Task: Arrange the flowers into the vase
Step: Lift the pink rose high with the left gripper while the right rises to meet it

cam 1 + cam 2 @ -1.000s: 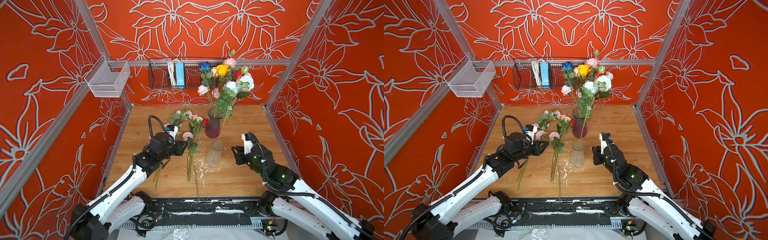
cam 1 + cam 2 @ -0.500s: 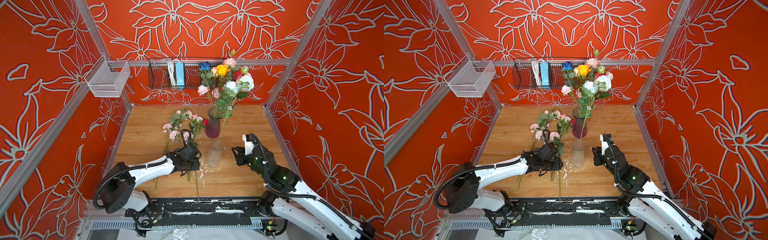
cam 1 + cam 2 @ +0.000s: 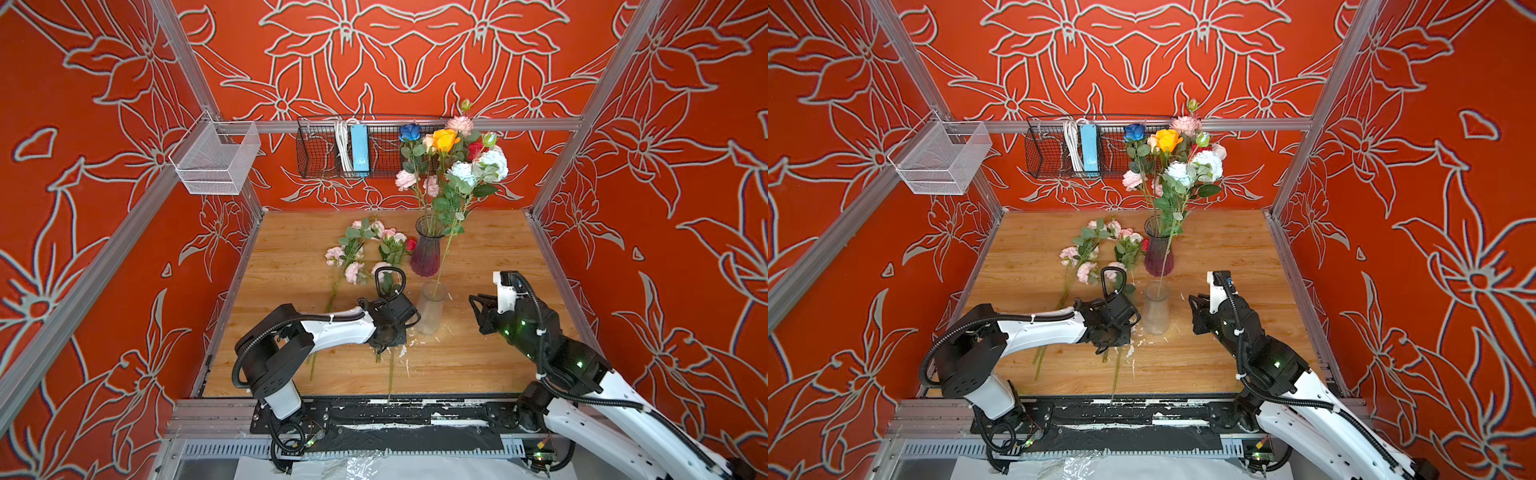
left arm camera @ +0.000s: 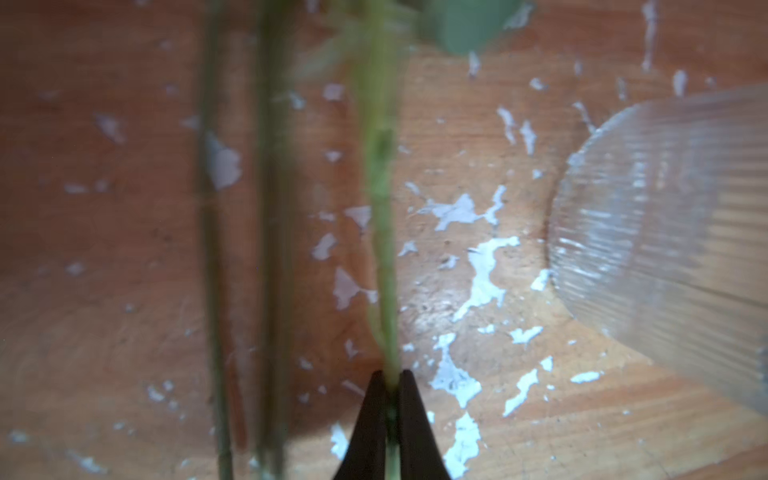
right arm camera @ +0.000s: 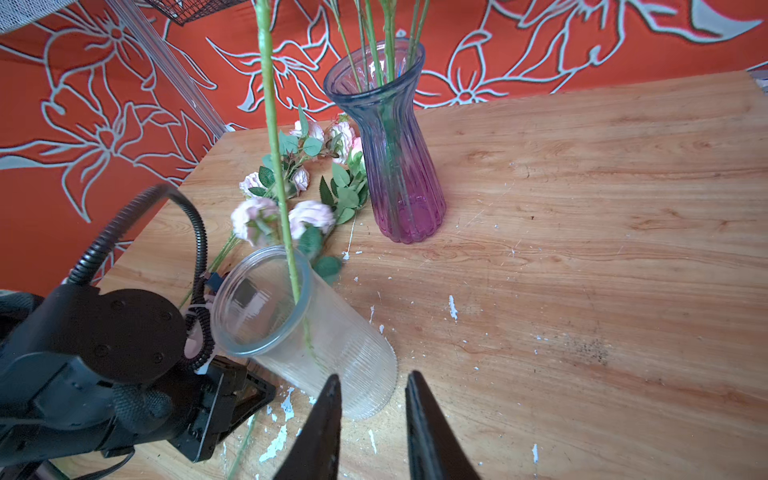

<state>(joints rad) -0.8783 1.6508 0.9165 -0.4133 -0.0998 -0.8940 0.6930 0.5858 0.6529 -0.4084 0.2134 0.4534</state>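
The left end effector (image 4: pixel 390 380) is pinched shut on a green flower stem (image 4: pixel 384 249) lying on the tabletop (image 4: pixel 104 249) just beside the clear ribbed vase (image 4: pixel 665 232), while the right end effector (image 5: pixel 372 386), jaws partly apart and empty, hovers near that vase, the purple vase (image 5: pixel 399 166) standing beyond.

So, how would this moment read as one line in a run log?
left tool: shut on thin green flower stem | right tool: open, empty, near clear ribbed vase
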